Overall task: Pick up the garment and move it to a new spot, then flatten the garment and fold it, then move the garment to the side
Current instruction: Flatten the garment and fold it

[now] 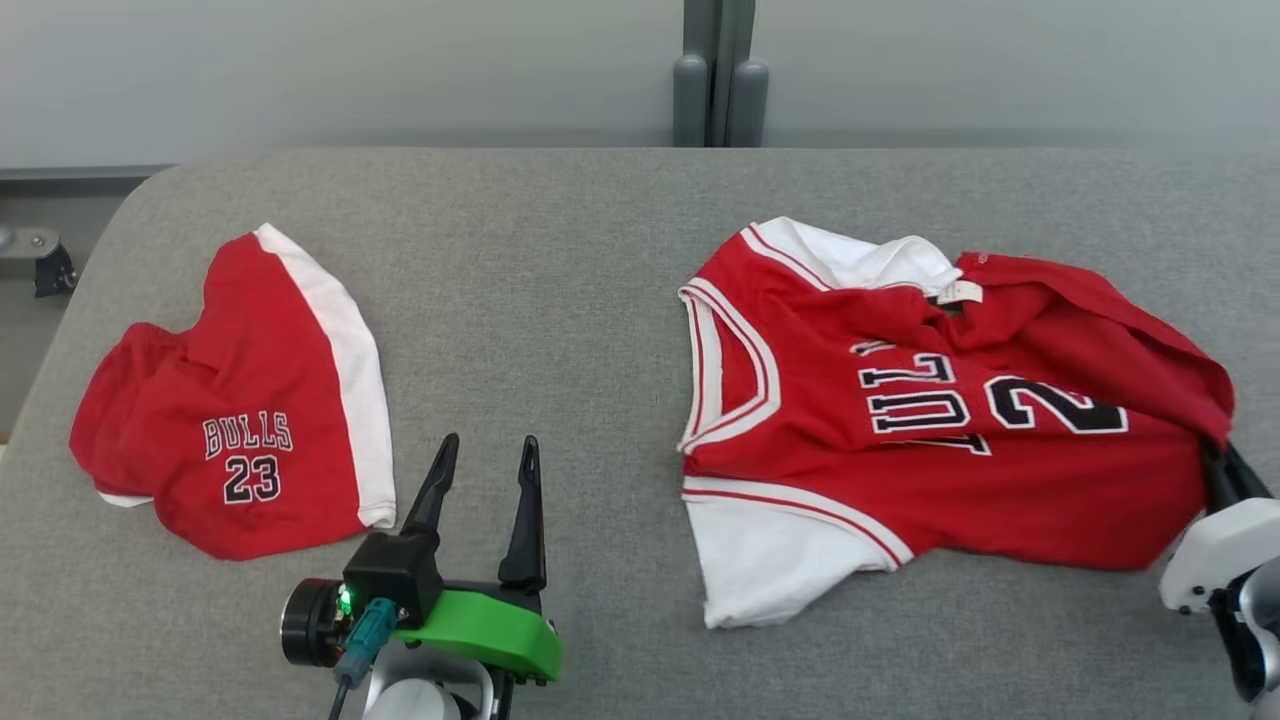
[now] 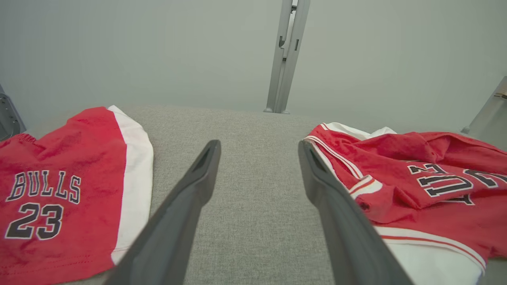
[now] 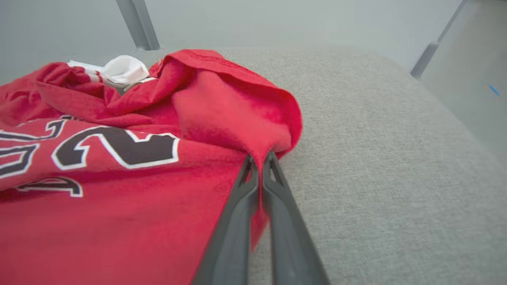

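- Grey fabric tabletop (image 1: 560, 260) spans the head view; a pale wall (image 1: 400, 70) and a grey post (image 1: 718, 80) stand behind it.
- Red jersey (image 1: 900, 480), white-trimmed, lies rumpled on the tabletop's right half, with red cloth bunched over its far-right part.
- Red shorts (image 1: 240, 400), marked BULLS 23 with a white side stripe, lie on the left half, well apart from the jersey.
- Left claw (image 1: 490, 445): fingers apart, over bare tabletop between the two items, touching neither.
- Right claw (image 3: 259, 158): fingers together, pinching the jersey's right-hand red edge.
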Available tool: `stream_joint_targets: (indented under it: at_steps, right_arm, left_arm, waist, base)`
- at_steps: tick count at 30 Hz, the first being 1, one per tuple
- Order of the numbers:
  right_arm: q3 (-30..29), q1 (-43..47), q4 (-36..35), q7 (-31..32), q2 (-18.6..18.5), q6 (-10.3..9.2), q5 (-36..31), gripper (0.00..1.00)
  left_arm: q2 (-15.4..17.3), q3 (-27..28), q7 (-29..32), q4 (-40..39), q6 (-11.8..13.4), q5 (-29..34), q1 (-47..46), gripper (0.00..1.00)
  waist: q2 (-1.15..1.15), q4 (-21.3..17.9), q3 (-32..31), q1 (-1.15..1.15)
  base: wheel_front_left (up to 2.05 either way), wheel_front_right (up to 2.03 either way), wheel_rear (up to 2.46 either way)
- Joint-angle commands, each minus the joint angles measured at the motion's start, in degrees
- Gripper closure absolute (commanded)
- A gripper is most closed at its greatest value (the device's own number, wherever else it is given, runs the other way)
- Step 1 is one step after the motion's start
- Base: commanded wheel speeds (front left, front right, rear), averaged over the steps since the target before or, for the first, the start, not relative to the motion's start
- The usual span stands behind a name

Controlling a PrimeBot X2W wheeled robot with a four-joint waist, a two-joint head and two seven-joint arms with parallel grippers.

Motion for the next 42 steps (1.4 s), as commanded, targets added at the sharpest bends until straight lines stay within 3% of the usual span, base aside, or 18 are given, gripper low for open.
stream_joint_targets:
  at_steps: [1, 6, 12, 16, 24, 25, 26, 33, 42]
  right_arm:
    - [-1.5, 1.1, -1.7, 1.3, -0.4, -0.1, -2.2, 1.0]
    - [-4.8, 2.0, -8.9, 7.4, 0.5, -0.09, -10.5, 1.0]
    - [0.0, 0.0, -13.0, 12.8, 2.9, -0.1, -18.1, 1.0]
    - [3.8, -1.9, -10.4, 14.6, 4.2, -0.09, -20.1, 1.0]
    - [8.2, -5.8, 1.9, 14.8, 6.0, -0.09, -20.1, 1.0]
    - [8.6, -6.3, 3.2, 14.0, 6.2, -0.04, -19.5, 0.76]
    - [8.4, -6.6, 4.1, 13.6, 6.6, -0.03, -18.7, 0.0]
    - [9.0, -7.2, 7.3, 8.8, 7.1, -0.04, -15.2, 0.0]
    - [12.5, -3.4, -1.0, 3.9, 7.7, -0.07, -6.3, 0.0]
  left_arm:
    - [0.2, -0.2, 0.0, 0.0, 0.0, -0.3, 0.8, 0.0]
    - [0.2, -1.2, 0.0, -0.1, 0.0, -0.9, 0.7, 0.0]
    - [0.2, -1.9, 0.0, 0.6, 0.1, -1.5, -0.5, 0.0]
    - [0.2, -2.3, 0.0, 0.9, 0.0, -1.7, -1.0, 0.0]
    - [0.2, -2.9, 0.0, 1.0, 0.1, -1.6, -1.3, 0.0]
    - [0.2, -2.9, 0.0, 0.9, 0.2, -1.6, -1.2, 0.0]
    - [0.2, -2.7, 0.0, 0.8, 0.3, -1.5, -1.2, 0.0]
    - [0.2, -1.4, 0.0, 1.1, 0.3, -0.9, -0.7, 0.0]
    - [0.2, 0.6, 0.0, 0.9, 0.3, -0.8, 0.1, 0.0]
  waist:
    - [0.0, -1.4, -1.4, 0.0]
    - [0.0, -0.5, -0.6, 0.0]
    - [0.0, 2.2, 1.4, 0.0]
    - [0.0, 4.1, 2.0, 0.0]
    - [0.0, 6.9, 2.5, 0.0]
    - [0.0, 7.0, 2.5, 0.0]
    - [0.0, 6.9, 2.6, 0.0]
    - [0.0, 3.9, 1.8, 0.0]
    - [0.0, -2.2, -1.3, 0.0]
  base:
    - [0.0, 0.0, 0.0]
    - [0.0, 0.0, 0.0]
    - [0.0, 0.0, 0.0]
    - [0.0, 0.0, 0.0]
    - [0.0, 0.0, 0.0]
    - [0.0, 0.0, 0.0]
    - [0.0, 0.0, 0.0]
    - [0.0, 0.0, 0.0]
    - [0.0, 0.0, 0.0]
